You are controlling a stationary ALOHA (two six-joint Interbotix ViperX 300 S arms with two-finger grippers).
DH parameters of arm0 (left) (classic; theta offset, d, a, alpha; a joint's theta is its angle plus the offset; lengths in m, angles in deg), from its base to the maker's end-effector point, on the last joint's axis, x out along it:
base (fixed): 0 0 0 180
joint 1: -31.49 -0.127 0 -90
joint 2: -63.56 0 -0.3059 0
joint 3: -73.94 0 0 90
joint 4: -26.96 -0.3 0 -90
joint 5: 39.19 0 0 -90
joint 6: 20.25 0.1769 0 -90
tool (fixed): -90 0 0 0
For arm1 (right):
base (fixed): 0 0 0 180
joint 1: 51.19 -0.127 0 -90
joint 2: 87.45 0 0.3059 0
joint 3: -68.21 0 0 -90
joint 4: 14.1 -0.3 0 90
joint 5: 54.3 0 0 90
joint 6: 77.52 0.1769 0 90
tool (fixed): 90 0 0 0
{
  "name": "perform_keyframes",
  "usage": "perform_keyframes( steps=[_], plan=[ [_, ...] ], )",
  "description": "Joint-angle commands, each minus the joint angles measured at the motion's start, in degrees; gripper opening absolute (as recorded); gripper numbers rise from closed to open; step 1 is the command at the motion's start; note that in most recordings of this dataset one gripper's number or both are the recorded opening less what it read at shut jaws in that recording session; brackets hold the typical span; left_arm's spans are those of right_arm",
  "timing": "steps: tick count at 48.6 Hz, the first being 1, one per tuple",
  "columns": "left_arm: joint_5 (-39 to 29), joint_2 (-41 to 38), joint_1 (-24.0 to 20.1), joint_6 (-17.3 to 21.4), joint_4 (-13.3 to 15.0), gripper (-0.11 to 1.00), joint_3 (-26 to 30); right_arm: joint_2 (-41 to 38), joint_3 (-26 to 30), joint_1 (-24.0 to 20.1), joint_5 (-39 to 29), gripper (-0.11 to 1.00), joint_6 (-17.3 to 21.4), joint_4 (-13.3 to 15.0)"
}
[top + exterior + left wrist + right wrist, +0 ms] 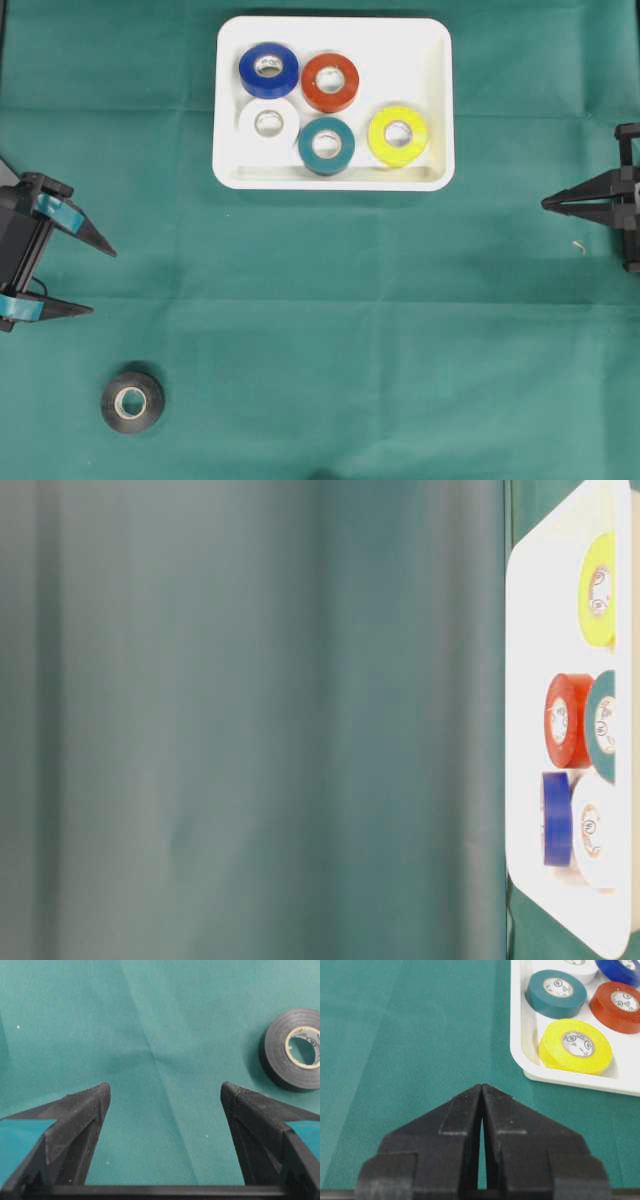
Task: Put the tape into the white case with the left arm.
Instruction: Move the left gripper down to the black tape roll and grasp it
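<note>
Since five rolls already fill the white case (437, 100) at 12 o'clock overhead, only the black tape (132, 402) at 7 o'clock is loose on the surface (330, 320). Left wrist: left gripper (165, 1091) fingers spread, empty, tape at 2 o'clock. Right wrist: right gripper (482, 1088) fingers pressed together, parked.

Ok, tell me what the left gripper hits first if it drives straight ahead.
Probably only bare green cloth: the left gripper has open fingers, and the black tape lies right of its line.
</note>
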Motion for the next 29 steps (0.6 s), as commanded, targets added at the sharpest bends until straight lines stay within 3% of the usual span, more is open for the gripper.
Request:
perform_keyframes(
  steps=[1,19,29],
  plan=[
    [0.7,-0.97,0.44,-0.09,0.0,0.88,0.53,-0.35,0.62,0.0,0.7,-0.09,0.09,0.09],
    [10.02,-17.93,9.93,0.18,-0.18,0.86,3.96,-0.44,0.53,0.0,0.62,-0.09,0.09,0.0],
    [10.63,-26.19,11.34,0.18,-0.18,0.86,8.0,-0.44,0.62,0.0,0.62,-0.09,0.09,0.0]
  ],
)
